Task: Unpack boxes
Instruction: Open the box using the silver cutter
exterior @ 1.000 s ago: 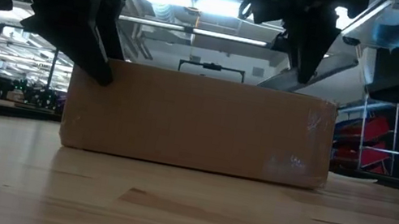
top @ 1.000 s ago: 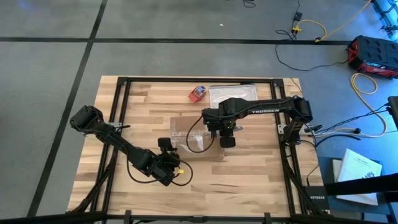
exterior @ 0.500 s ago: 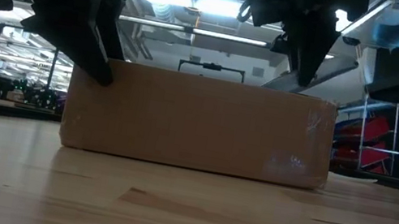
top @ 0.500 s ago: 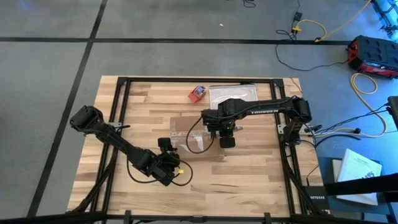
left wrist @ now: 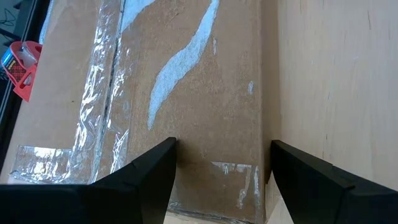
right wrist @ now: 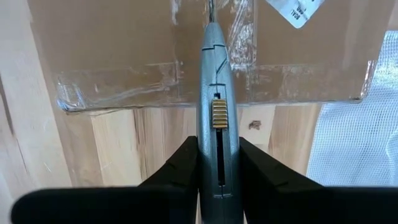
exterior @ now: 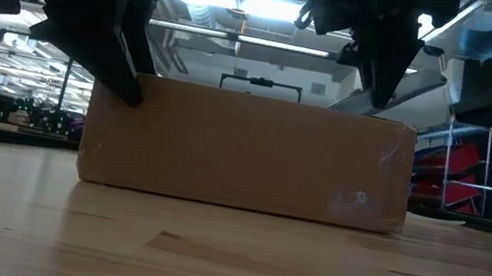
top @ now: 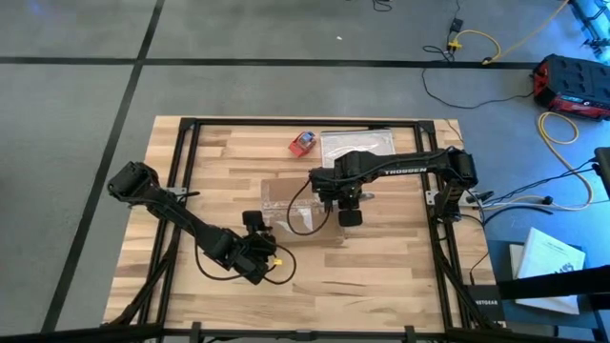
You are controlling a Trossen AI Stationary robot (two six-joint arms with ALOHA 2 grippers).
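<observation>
A shallow brown cardboard box (top: 298, 211) lies flat near the middle of the wooden desk (top: 210, 171), its top crossed by shiny clear tape strips (left wrist: 102, 106). The right tool (right wrist: 214, 158) is clamped on a grey utility knife (right wrist: 214, 106), whose slim body runs forward between the two dark fingers (right wrist: 171, 171) with a ribbed slider on its back; the blade end reaches the taped seam on top of the box, close to the box's edge. From above, the right arm (top: 400, 167) stretches in over the box from the desk's right side. The left tool (left wrist: 221, 158) has its fingers (left wrist: 140, 171) apart and straddles the near end of the box, one finger over the top and the other beside the box's side over bare wood; whether they touch the cardboard cannot be told. Beyond the box's far side lie a clear, silvery plastic bag (top: 355, 143) and, just beside it, a small red-and-blue object (top: 302, 143). At desk height the box stands square on the wood, with both arms coming down onto its top edge.
</observation>
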